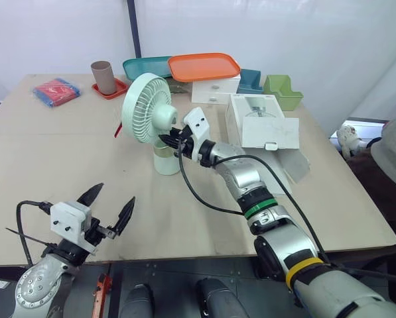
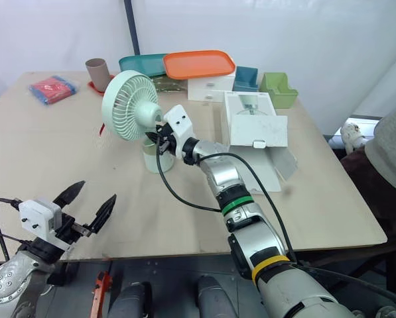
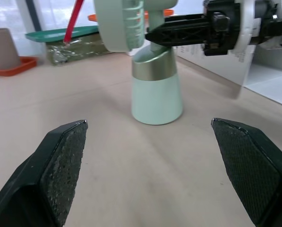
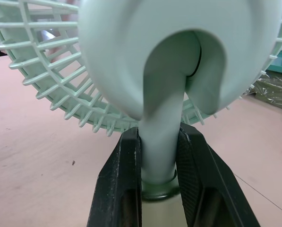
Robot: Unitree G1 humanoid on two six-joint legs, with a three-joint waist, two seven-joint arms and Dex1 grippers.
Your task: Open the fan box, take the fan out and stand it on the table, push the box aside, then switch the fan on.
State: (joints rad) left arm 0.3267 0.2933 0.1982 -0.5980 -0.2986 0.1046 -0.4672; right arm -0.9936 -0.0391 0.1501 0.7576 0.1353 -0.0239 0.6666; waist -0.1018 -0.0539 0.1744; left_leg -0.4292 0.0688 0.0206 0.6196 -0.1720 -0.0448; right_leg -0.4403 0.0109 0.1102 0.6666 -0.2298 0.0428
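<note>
The pale green fan [image 1: 147,108] stands upright on the table, its base [image 3: 156,97] resting flat on the surface. My right gripper [image 1: 166,140] is opening around the fan's neck [image 4: 160,137] just above the base, one black finger [image 4: 119,189] on each side. To the fan's right the white fan box [image 1: 262,124] lies open, its flap folded out toward the front. My left gripper [image 1: 115,193] hovers open near the table's front edge, apart from the fan and holding nothing.
Along the back stand an orange tray [image 1: 203,66], a teal tray [image 1: 144,66], a white drawer unit [image 1: 215,89], green [image 1: 282,91] and teal [image 1: 251,81] bins and a brown cup [image 1: 104,77]. A red-blue packet [image 1: 56,91] lies back left. A person's grey sleeve [image 1: 393,149] shows at right.
</note>
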